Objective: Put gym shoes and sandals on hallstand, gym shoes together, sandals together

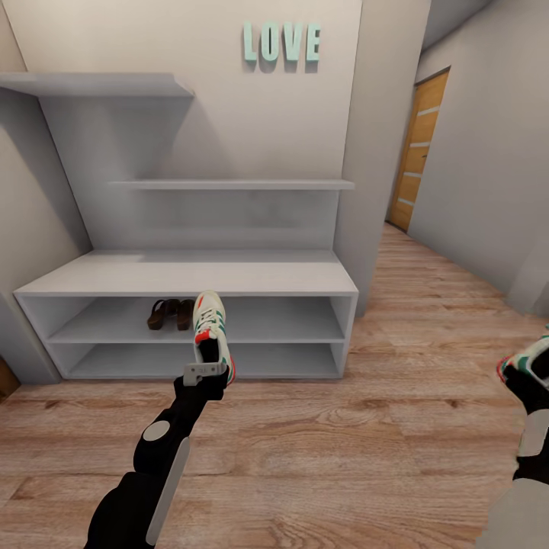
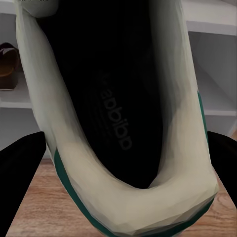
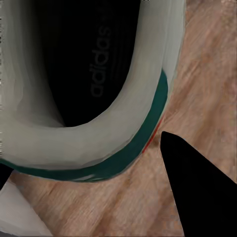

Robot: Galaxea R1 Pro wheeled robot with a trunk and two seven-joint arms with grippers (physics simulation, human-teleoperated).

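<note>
The left gripper (image 1: 206, 374) clamps one gym shoe (image 1: 211, 326) by the heel, toe raised toward the hallstand (image 1: 191, 278). The right gripper (image 1: 526, 377), well right of the hallstand, seemingly grips the other gym shoe (image 1: 531, 358). Both sandals (image 1: 171, 313) sit in the hallstand's upper compartment.

Two sandals (image 1: 171, 313) in hallstand (image 1: 191, 274) upper compartment, left gym shoe (image 1: 211, 326) before it, right gym shoe (image 1: 526, 364) far right
</note>
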